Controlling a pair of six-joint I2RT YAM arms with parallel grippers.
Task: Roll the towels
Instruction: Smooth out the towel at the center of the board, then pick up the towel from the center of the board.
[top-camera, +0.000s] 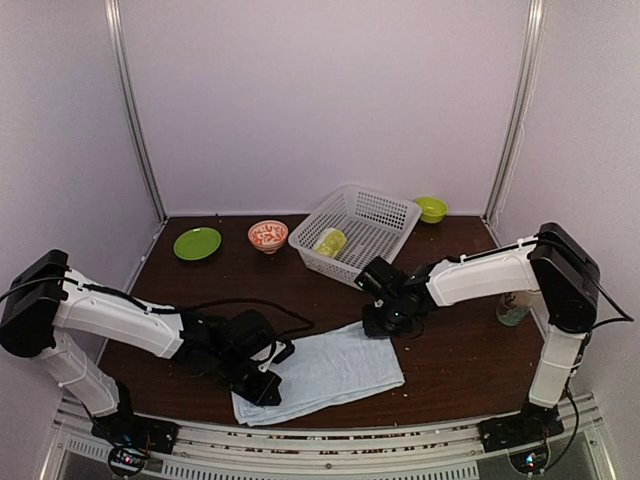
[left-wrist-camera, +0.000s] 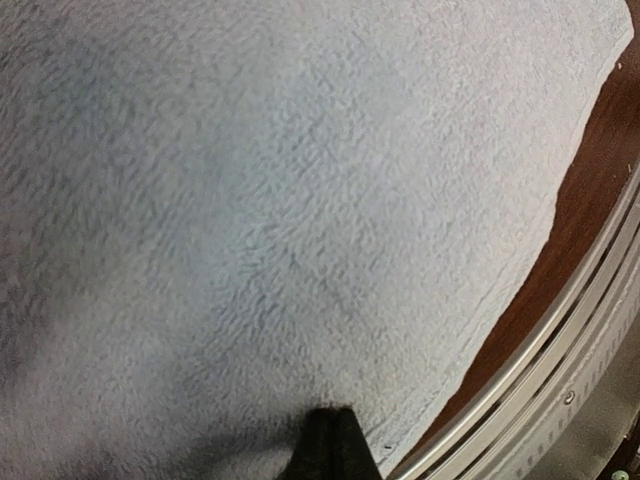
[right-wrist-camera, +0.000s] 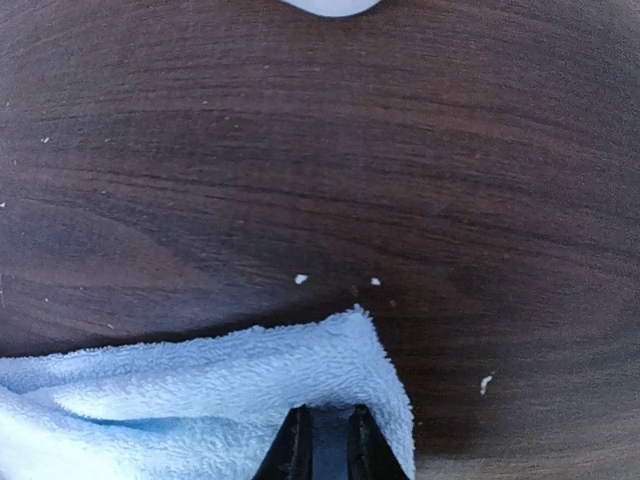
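Observation:
The pale blue towel (top-camera: 335, 368) lies spread flat on the dark table near the front edge. My left gripper (top-camera: 265, 386) is at its near left corner. In the left wrist view the fingers are pressed together, with the tips (left-wrist-camera: 330, 418) touching the towel's surface (left-wrist-camera: 300, 200). No cloth shows between them. My right gripper (top-camera: 380, 324) is at the far right corner. In the right wrist view its fingers are slightly parted over that corner (right-wrist-camera: 340, 360), which is lifted slightly off the wood. The lime-green towel (top-camera: 330, 242) sits bundled in the white basket (top-camera: 392, 214).
A green plate (top-camera: 197, 243) and a red patterned bowl (top-camera: 267, 236) stand at the back left. A small green bowl (top-camera: 431, 208) is behind the basket. A clear cup (top-camera: 513, 309) stands by the right arm. The metal rail (left-wrist-camera: 560, 380) runs along the table's near edge.

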